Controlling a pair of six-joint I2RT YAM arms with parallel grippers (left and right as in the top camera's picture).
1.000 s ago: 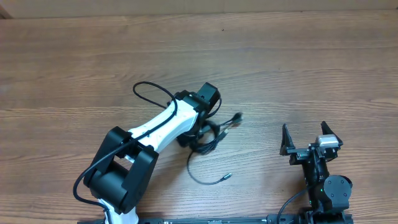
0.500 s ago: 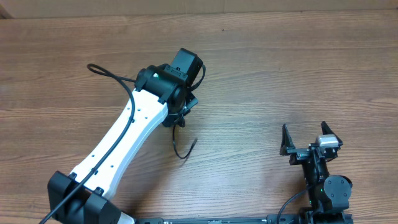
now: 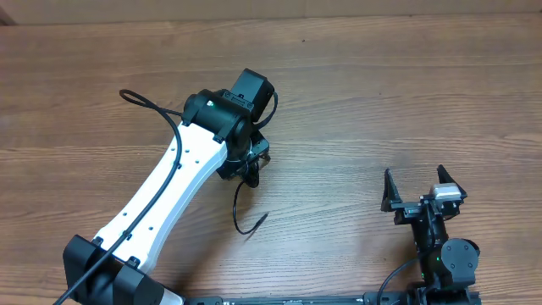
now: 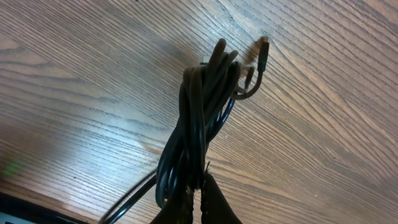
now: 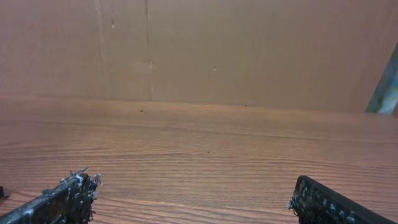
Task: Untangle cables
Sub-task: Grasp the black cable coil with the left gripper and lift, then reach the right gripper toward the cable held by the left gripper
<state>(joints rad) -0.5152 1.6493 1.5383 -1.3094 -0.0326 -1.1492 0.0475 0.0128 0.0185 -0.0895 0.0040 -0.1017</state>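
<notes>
Nearest, on the right side of the table (image 3: 406, 85), the right tool (image 3: 415, 180) is seen. Its two fingers are spread wide apart and nothing is held between them. It is well apart from the cables.

A little farther and to the left, one loose end (image 3: 254, 226) of a cable is seen. It curls like a hook below the bunch. It cannot be told if it rests on the table.

Farther still, near the middle of the table, the left tool (image 4: 198, 202) is found. Its fingers are pressed tight together on the cables (image 4: 199, 118). The cables are gathered in one long twisted bunch. Small plugs (image 4: 263, 48) stick out at the far end of the bunch. A shadow is cast on the wood beside it, so the bunch is likely lifted a bit.

The cables are thought to be very light, soft and bendy. They are thin and smooth, so they could slip if only pinched loosely. When the whole bunch is held, the strands are kept wound together. A better hold would be on one strand alone, close to a plug or at the loose end. That end could be pulled gently away while the rest is held. A hard tug could make the knot tighter.
</notes>
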